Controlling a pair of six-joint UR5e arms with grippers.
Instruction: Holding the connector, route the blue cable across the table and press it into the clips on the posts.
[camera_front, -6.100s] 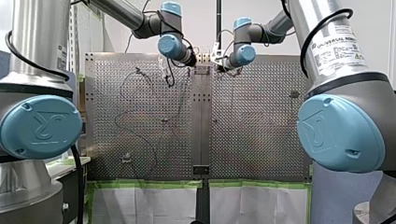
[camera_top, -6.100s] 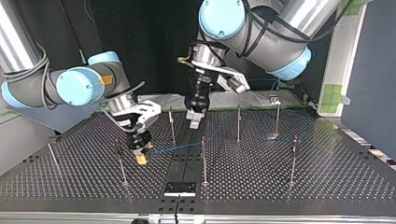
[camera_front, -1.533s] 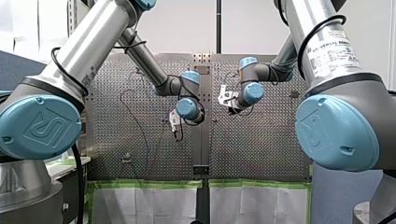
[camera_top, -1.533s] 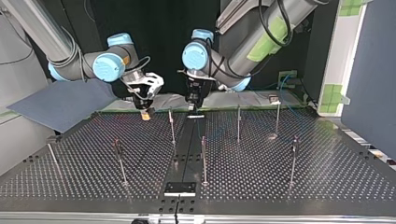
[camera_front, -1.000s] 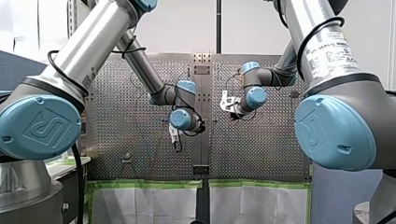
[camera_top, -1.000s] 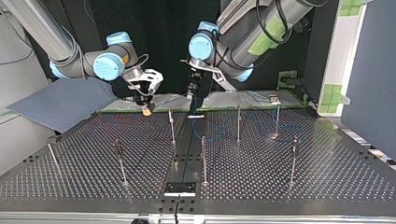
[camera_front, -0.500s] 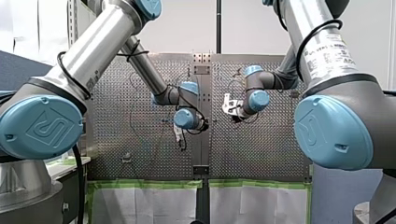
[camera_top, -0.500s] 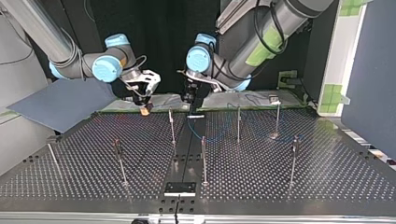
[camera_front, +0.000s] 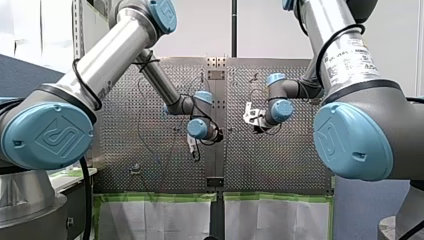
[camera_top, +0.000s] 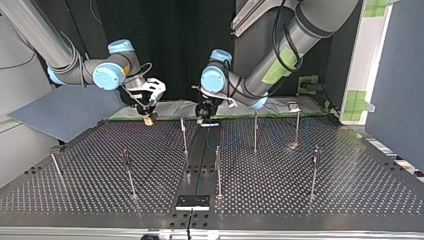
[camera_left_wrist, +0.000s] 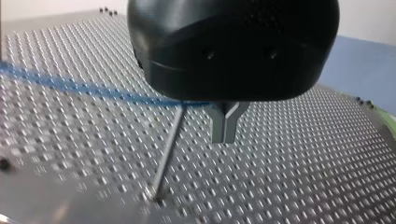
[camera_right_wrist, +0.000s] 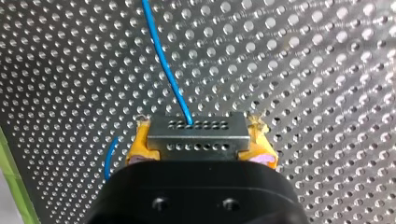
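Left arm markings: you see an embossed emblem on its blue joint cap; no readable words on this arm.
Left gripper: black body, metal fingers brought together into one narrow tip. The blue cable runs straight in to the root of those fingers, so your gripper is closed on it. In the top view it hangs over the table's dark middle strip, toward the edge on the arms' side.
Blue cable, look: thin, bright blue, round, with a smooth sheath. Ahead of your left gripper it hangs in a slack curve above the perforated table, passing the top of one slim metal post. At your right gripper it leaves the connector as a single gently curved strand, and a second short bit shows beside the gripper, near the table's green-taped edge.
Posts: thin upright rods spread across the table, on both sides of the middle strip. Whether their clips hold any cable is too small to tell.
Right gripper: its yellow pads clamp the connector from both sides, over the table to the side of the middle strip.
Connector: a small grey metal block, held level, with two rows of tiny round holes. The cable enters at the upper row.
Right arm markings: a white label reads "UNIVERSAL ROBOTS". The finer print under it is too small for you to read. Its blue cap carries the same embossed emblem.
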